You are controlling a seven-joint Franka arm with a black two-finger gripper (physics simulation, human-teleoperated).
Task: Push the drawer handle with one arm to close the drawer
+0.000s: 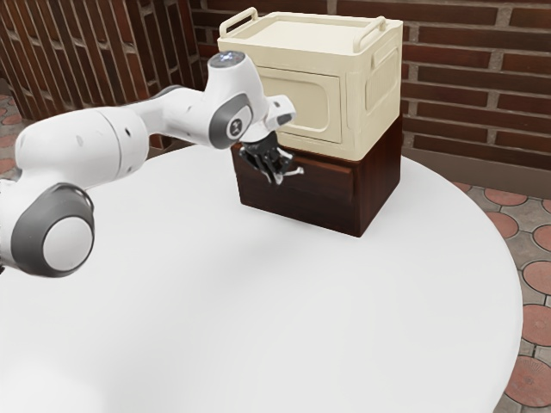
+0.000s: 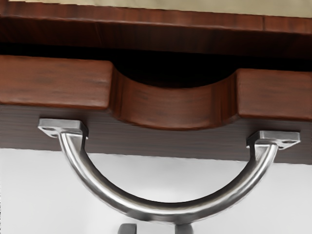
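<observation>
Handle: bare metal, smooth, shiny. Drawer: red-brown wood, visible grain, satin top edge, duller front face. Cabinet near tabletop's far edge: dark wood, slight gloss. Cream box: plastic-looking, smooth, low sheen. Tabletop: white, smooth. Arm: white shell, smooth, plastic-looking. Wall: rough brick.
</observation>
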